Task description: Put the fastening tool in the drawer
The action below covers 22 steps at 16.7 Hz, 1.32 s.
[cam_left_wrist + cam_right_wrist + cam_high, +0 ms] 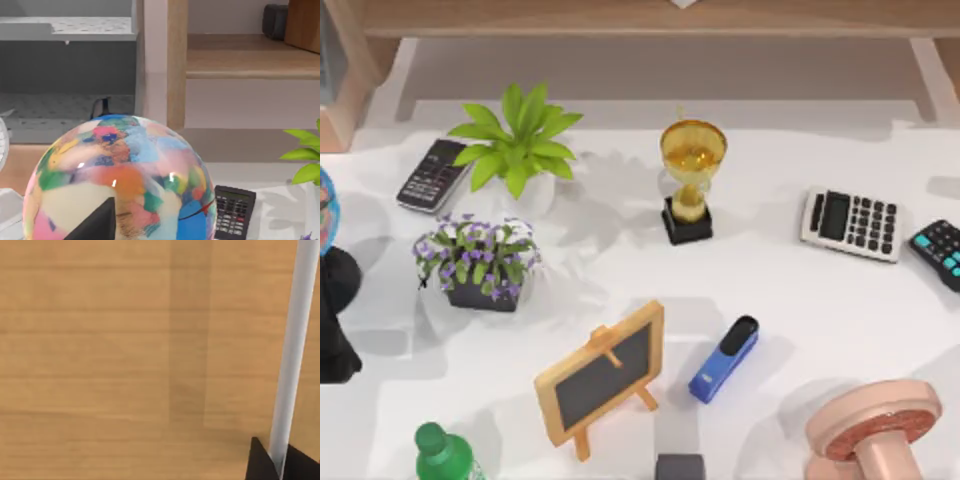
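Stapler [724, 359] lies untouched on the surface [820, 320], lower centre of the top view, just right of the small chalkboard easel [603, 376]. Can't tell either end effector's state. Risk: approach clips the easel or the pink dumbbell [876, 433] nearby.

blue-black stapler [724, 359], grey calculator [851, 223]

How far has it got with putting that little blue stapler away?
Nothing looks done yet. The blue stapler lies untouched on the table, between the small chalkboard easel and the pink dumbbell. No gripper holds it. Picking it up and placing it in the drawer both remain.
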Each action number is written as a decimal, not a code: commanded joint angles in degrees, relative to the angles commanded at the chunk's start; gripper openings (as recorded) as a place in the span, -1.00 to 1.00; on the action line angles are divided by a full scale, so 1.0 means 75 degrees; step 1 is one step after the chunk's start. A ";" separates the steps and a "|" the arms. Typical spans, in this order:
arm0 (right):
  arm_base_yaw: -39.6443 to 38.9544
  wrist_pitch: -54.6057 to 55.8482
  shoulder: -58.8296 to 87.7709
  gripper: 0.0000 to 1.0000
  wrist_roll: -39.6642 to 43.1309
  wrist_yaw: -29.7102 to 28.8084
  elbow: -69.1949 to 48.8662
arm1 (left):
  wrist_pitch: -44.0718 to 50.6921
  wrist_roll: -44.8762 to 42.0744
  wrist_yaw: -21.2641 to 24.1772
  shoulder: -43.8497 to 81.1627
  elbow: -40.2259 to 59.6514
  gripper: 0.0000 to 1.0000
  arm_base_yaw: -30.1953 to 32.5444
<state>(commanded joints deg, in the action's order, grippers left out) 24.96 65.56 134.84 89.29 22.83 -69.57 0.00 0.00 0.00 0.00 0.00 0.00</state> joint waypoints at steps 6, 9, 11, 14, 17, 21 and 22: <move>0.0119 0.0183 -0.0161 -1.00 -0.0015 0.0064 0.0312 | 0.0000 0.0000 0.0000 0.0000 0.0000 1.00 0.0000; 0.0295 0.0610 -0.0504 -1.00 -0.0030 0.0268 0.1177 | 0.0000 0.0000 0.0000 0.0000 0.0000 1.00 0.0000; 0.0432 0.0930 -0.0752 -1.00 -0.0030 0.0407 0.1773 | 0.0000 0.0000 0.0000 0.0000 0.0000 1.00 0.0000; 0.0532 0.1171 -0.0935 -1.00 -0.0028 0.0513 0.2130 | 0.0000 0.0000 0.0000 0.0000 0.0000 1.00 0.0000; 0.0510 0.1153 -0.0895 -1.00 -0.0034 0.0491 0.2091 | 0.0000 0.0000 0.0000 0.0000 0.0000 1.00 0.0000; 0.0707 0.1466 -0.1125 -1.00 -0.0035 0.0672 0.2593 | 0.0000 0.0000 0.0000 0.0000 0.0000 1.00 0.0000; 0.0792 0.1604 -0.1225 -1.00 -0.0039 0.0762 0.2845 | 0.0000 0.0000 0.0000 0.0000 0.0000 1.00 0.0000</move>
<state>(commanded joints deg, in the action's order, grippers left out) 30.90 77.60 125.66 89.00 28.54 -48.23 0.00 0.00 0.00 0.00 0.00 0.00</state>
